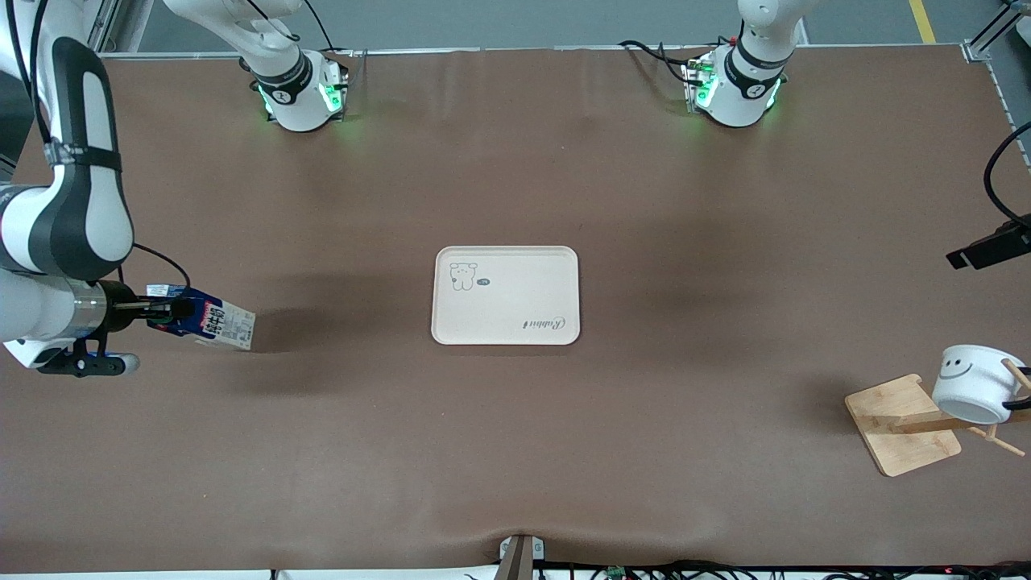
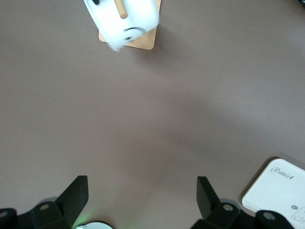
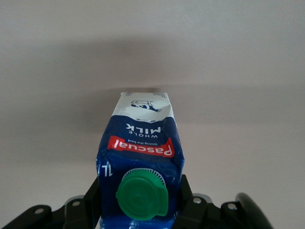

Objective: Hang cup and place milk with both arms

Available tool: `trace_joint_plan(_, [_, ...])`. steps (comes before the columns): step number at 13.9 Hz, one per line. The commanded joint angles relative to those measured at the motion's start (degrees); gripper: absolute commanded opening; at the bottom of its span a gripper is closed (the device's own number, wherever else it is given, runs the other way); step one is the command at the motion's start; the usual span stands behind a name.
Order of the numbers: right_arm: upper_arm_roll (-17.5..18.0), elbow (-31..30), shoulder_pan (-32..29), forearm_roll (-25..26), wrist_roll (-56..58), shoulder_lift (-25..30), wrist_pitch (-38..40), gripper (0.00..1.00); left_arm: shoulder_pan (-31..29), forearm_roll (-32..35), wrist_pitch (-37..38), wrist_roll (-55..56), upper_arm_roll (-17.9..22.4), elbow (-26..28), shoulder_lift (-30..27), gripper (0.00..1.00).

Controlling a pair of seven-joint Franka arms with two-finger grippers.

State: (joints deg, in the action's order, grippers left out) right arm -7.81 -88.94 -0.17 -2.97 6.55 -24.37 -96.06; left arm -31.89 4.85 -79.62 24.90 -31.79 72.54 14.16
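The cup [image 1: 975, 393] already hangs on a peg of the wooden rack [image 1: 902, 423] at the left arm's end of the surface [image 1: 515, 451], so the hanging step looks done. The step in hand is the milk. The right claw [image 1: 161, 311] is clamped on the top of the milk [image 1: 211, 321], its fingers [image 3: 93, 198] pressed to the carton's two sides by the green cap. The carton hangs nearly upright, bottom down, above the right arm's end of the surface and well apart from the tray. Next, I judge, the carton must be carried over the tray and set down there. The left claw [image 2: 143, 195] is spread wide and empty, waiting above bare surface between tray and rack.
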Motion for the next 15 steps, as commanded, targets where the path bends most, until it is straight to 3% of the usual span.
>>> trace_joint_plan(1, [1.30,-4.21,-2.03,1.13,1.89,1.61,-0.89,0.04,-0.72,0.95,1.31,-2.92,-0.64,0.94,-2.73,1.00])
trace_joint_plan(4, [1.30,-7.46,-2.91,1.04,1.89,1.61,-1.15,0.04,-0.02,0.95,2.19,-3.37,-0.29,1.11,-5.18,1.00])
trace_joint_plan(6, [1.13,-7.74,-3.17,1.56,1.89,1.87,-0.45,0.04,3.83,0.78,2.28,-5.39,1.72,2.69,-6.69,1.00])
trace_joint_plan(9, [1.13,-7.74,-3.43,2.79,1.80,2.05,0.78,0.04,18.39,0.16,1.76,-8.45,16.63,4.27,-8.18,1.00])
trace_joint_plan(12, [1.13,-8.44,-4.05,2.80,1.80,1.78,0.61,0.08,27.82,-0.54,0.61,-10.22,26.84,6.29,-8.80,1.00])
trace_joint_plan(13, [1.13,-8.44,-4.05,2.80,1.80,1.69,0.52,0.22,30.81,-0.54,-0.26,-11.36,30.09,8.21,-9.76,1.00])
trace_joint_plan(15, [1.13,-8.35,-3.79,2.80,1.80,1.61,0.43,0.92,33.73,-0.72,-3.50,-14.52,34.41,13.83,-13.18,1.00])
